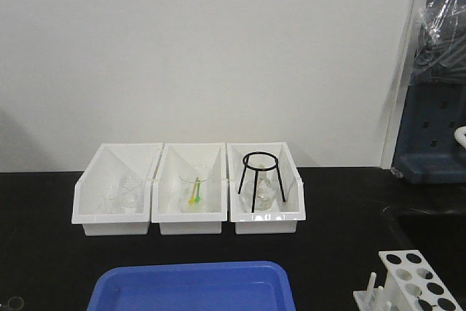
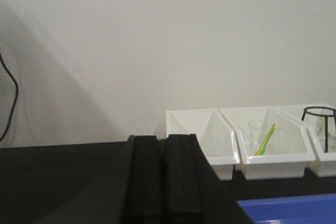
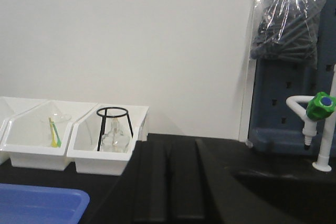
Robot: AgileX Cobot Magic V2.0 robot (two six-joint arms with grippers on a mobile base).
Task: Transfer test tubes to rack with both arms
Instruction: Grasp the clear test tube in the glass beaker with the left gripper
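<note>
The white rack [image 1: 413, 276] stands at the table's front right corner, its top plate of round holes showing and white pegs beside it. No test tubes show in any view. Neither arm appears in the front view. My left gripper [image 2: 163, 139] is shut, its two black fingers side by side with nothing between them, raised over the dark table left of the bins. My right gripper [image 3: 167, 144] is also shut and holds nothing, pointing toward the back wall just right of the bins.
Three white bins [image 1: 93, 180] line the back; the middle one holds a beaker with a yellow-green item [image 1: 194, 193], the right one a black tripod stand [image 1: 260, 178] over a flask. A blue tray [image 1: 193, 287] lies at the front. A sink [image 3: 286, 184] and green-knobbed tap [image 3: 320, 106] sit right.
</note>
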